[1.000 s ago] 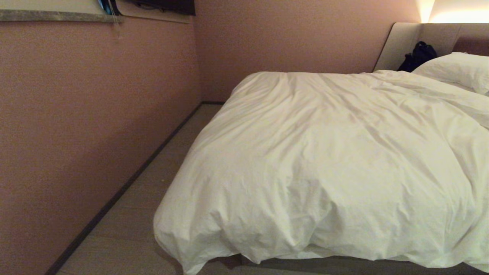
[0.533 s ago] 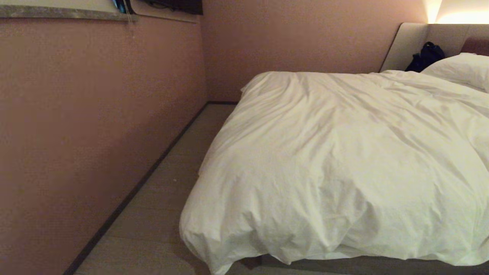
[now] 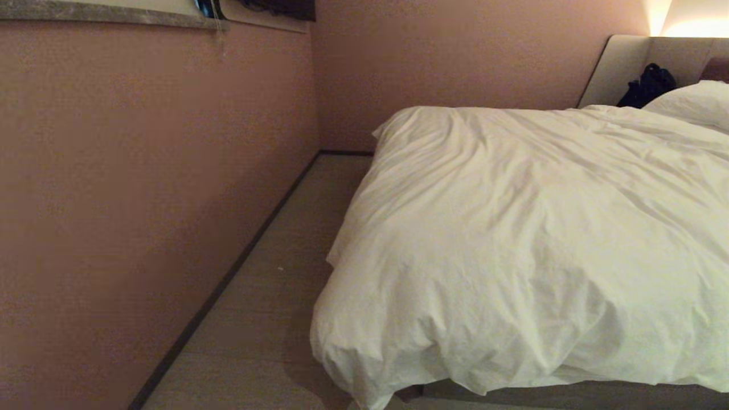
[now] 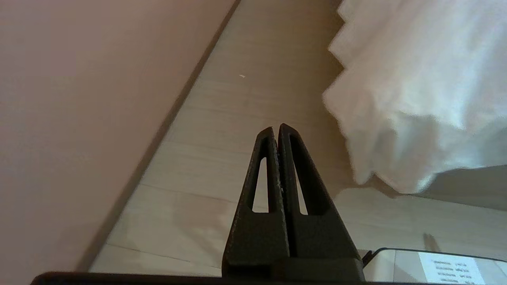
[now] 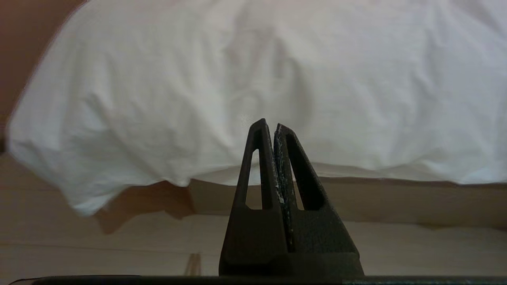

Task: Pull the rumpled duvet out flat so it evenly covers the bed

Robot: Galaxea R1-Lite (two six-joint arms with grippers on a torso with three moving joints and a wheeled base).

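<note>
Both my grippers pinched closed, empty. Left gripper [image 4: 276, 128] over floor, duvet [image 3: 541, 239] corner at its two o'clock; right gripper [image 5: 268, 126] faces the hem at twelve, nearer.

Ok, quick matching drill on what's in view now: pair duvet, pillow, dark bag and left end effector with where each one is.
Things:
1. duvet
2. pillow
3. dark bag
4. left end effector

Places:
A. against the headboard, behind the pillow
B. shut, over bare floor beside the bed's corner
C. spread over the bed, corner drooping off its near end
D. at the head of the bed, far right

Pairs: 1-C, 2-D, 3-A, 4-B
</note>
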